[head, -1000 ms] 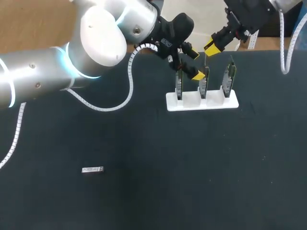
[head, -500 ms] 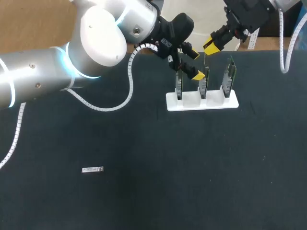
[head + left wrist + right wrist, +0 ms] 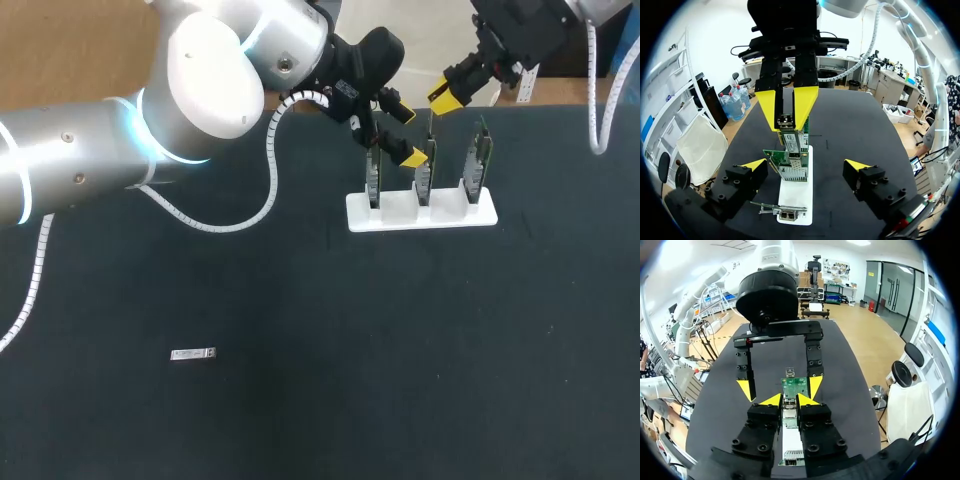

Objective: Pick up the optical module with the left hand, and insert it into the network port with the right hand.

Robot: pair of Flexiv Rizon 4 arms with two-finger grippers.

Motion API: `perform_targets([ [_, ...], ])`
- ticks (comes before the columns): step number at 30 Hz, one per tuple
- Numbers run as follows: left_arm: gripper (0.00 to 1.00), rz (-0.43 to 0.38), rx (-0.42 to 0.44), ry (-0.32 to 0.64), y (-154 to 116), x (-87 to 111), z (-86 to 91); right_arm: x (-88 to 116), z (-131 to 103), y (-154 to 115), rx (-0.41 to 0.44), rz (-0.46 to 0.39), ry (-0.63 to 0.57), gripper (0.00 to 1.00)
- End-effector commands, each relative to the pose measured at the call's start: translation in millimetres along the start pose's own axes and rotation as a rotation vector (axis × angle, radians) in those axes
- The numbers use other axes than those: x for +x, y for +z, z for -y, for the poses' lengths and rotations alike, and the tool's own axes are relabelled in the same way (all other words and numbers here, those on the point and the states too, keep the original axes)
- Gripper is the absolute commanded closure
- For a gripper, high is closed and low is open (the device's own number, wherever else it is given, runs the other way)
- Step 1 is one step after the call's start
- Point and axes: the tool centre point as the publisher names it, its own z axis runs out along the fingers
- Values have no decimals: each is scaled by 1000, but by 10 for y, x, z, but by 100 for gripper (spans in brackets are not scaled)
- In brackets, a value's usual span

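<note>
Two modules in play: one optical module (image 3: 785,121) sits clamped in your right gripper (image 3: 789,401) atop a card (image 3: 796,142) in the white rack (image 3: 420,213), the spare module (image 3: 192,354) lies far from that rack, and your left gripper (image 3: 806,164) flanks the rack with fingers spread wide, so I'd call this insertion, and next you press straight down.

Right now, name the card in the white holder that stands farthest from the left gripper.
The right-end card in the white holder, by the head view. The left gripper hangs beside the left card and middle card; this one stands apart.
</note>
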Motion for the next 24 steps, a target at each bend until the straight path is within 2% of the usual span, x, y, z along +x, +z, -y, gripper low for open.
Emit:
perform_targets([
  [1,0,-5,2,-1,6,-9,-14,3,-25,6,8,3,-5,100],
  [24,0,-5,2,-1,6,-9,-14,-9,4,51,4,-6,-8,100],
])
